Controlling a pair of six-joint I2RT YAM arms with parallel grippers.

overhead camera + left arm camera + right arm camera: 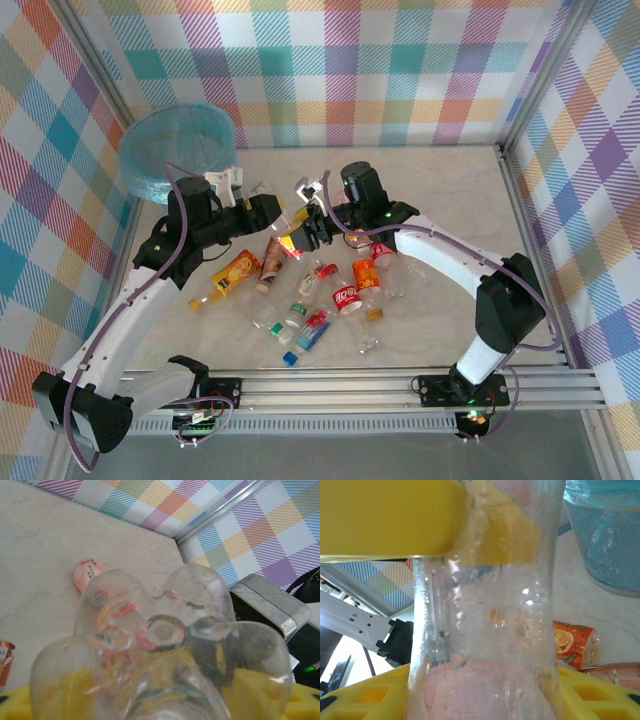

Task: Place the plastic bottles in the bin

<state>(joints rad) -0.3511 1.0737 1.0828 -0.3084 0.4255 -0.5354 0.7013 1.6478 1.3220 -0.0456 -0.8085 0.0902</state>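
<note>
A clear plastic bottle point(288, 240) with a pink label hangs above the table between both grippers. In the left wrist view its lobed base point(160, 630) faces the camera, and my left gripper point(160, 705) is closing on it with yellow pads on either side. My right gripper point(485, 700) is shut on the same bottle point(490, 630) at the pink label. The left gripper's yellow finger point(390, 517) presses the bottle higher up. From above, the left gripper point(275, 215) and right gripper point(305, 232) meet mid-table. The bin point(150, 175), lined with a blue bag, stands at the back left.
Several more bottles lie on the table in front of the grippers: an orange-label one point(235, 272), a brown-label one point(272, 258), a red-label one point(345, 297), an orange one point(367, 275). The bin's wall point(605, 540) rises close by. Checked walls enclose the table.
</note>
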